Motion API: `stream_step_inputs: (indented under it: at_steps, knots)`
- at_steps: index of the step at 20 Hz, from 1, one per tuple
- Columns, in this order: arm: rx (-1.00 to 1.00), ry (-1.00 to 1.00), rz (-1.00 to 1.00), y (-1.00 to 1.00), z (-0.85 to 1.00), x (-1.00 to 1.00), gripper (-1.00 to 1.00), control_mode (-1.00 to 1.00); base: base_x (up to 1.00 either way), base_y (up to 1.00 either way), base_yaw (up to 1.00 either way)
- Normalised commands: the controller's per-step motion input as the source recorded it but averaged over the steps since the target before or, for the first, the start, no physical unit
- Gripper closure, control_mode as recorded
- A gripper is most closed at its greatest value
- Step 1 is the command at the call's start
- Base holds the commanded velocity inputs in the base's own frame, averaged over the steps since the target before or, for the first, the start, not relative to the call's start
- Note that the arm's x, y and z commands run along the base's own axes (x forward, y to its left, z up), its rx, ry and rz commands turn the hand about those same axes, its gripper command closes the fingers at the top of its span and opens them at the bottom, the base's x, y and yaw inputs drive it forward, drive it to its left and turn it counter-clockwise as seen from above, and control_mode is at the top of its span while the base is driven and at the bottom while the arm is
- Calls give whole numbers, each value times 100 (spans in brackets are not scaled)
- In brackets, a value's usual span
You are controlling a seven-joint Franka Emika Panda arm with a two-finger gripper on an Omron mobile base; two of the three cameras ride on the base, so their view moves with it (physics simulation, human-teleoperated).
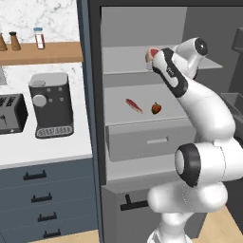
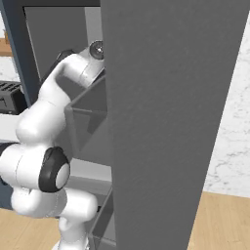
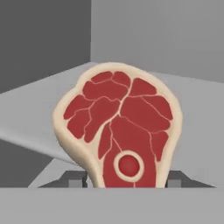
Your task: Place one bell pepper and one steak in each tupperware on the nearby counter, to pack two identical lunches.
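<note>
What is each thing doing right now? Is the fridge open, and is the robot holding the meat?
Fridge door: swung open.
Steak: upright between the fingertips, at the upper shelf.
Gripper: shut on the steak.
Second steak: lying flat on the lower shelf.
Bell pepper: sitting on the lower shelf, beside the second steak, apart from it.
Fridge drawer: closed.
Counter drawers: closed.
</note>
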Motion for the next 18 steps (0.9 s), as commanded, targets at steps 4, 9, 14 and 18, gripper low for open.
stream_step_inputs:
  at_steps: [4,9,14,18]
  knots:
    - [-12,21,-24,-5,-21,-100,100,-100,0,0,0]
    - [-6,23,-37,0,-72,-97,100,-100,0,0,0]
    - [2,6,-37,18,-52,-94,100,-100,0,0,0]
    - [13,0,-24,2,-52,-100,100,-100,0,0,0]
